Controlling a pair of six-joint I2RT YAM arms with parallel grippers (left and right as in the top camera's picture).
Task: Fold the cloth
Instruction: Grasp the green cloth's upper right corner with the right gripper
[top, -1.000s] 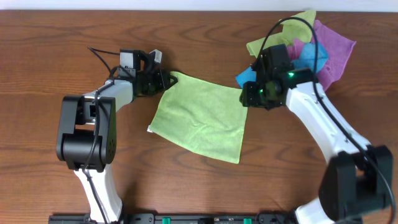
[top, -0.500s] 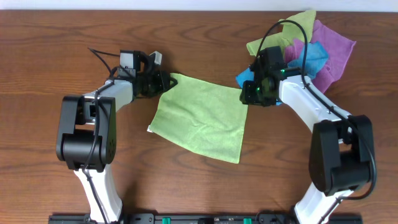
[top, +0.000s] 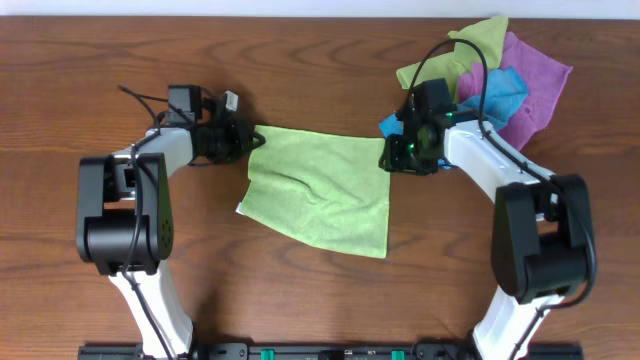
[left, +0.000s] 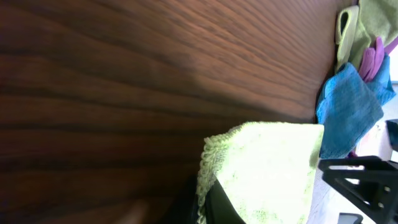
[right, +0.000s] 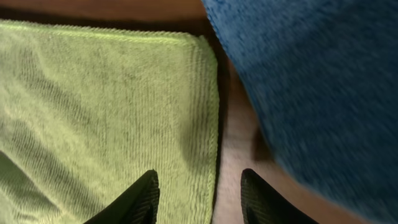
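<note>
The light green cloth (top: 320, 195) lies spread on the wooden table in the overhead view. My left gripper (top: 245, 140) is shut on its far left corner, and the cloth's edge (left: 267, 168) runs into the jaws (left: 205, 208) in the left wrist view. My right gripper (top: 392, 160) hovers over the far right corner. In the right wrist view its fingers (right: 199, 186) are open and straddle the right edge of the cloth (right: 106, 106). The near edge of the cloth lies flat with a wrinkle in the middle.
A pile of other cloths sits at the back right: a blue one (top: 495, 95), a purple one (top: 535, 75) and a yellow-green one (top: 450, 55). The blue cloth (right: 311, 81) lies close beside my right gripper. Bare wood table (top: 300, 60) surrounds the cloth.
My left gripper has moved left with the cloth's far left corner, pulling the far edge straighter. My right gripper has come down over the far right corner.
</note>
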